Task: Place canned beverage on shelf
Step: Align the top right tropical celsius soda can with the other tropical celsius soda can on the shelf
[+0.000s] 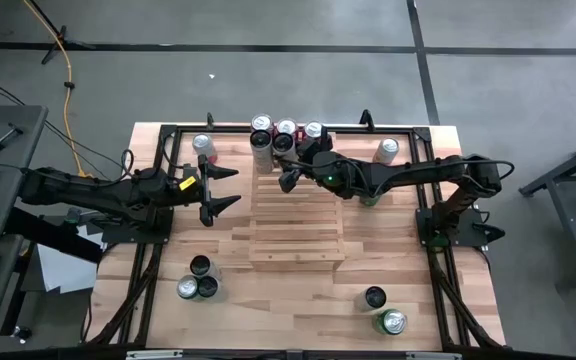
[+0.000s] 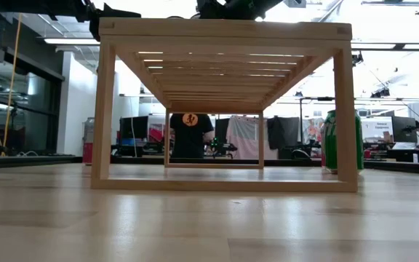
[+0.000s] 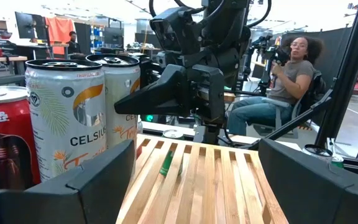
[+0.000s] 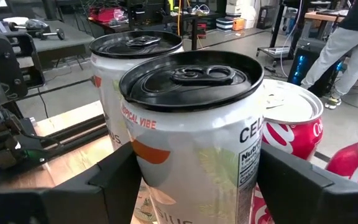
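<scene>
Cans are crowding the far end of the shelf (image 1: 298, 222), and I am holding my right gripper (image 1: 286, 170) there with its jaws spread around a white can (image 4: 194, 143), though I cannot tell whether they are touching it. My left gripper (image 1: 220, 187) is hovering just beside the shelf's left edge, jaws wide apart and holding nothing.

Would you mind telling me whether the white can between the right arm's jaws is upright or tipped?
Upright: the white can shows its black lid level on top, standing beside another white can.
</scene>
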Tool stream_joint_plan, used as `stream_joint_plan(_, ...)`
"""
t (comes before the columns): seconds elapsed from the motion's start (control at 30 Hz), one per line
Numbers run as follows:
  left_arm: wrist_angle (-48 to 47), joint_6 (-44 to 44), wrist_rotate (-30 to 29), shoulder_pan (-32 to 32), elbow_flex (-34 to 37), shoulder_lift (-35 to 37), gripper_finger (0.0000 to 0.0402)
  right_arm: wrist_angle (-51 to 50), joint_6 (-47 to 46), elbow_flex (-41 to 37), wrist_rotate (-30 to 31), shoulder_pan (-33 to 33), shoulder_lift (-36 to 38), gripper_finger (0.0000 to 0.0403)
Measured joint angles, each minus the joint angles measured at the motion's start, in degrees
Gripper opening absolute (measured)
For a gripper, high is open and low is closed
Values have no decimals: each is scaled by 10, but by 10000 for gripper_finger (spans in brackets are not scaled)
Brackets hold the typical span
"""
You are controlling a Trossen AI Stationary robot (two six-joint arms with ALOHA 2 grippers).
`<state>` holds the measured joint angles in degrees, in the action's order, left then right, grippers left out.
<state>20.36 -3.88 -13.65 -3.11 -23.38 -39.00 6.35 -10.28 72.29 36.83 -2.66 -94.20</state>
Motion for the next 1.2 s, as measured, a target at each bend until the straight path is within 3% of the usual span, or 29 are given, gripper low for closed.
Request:
stream_joint_plan(0.33,0,0,0,0,0,0,335,3,-2,0,1,0,0,271)
stream_joint_plan(0.9,0,0,0,0,0,0,335,7,3,-2,3,0,0,335)
stream_joint_plan(1.2,-2,0,0,0,0,0,335,-28,18,-1,6,0,30,338)
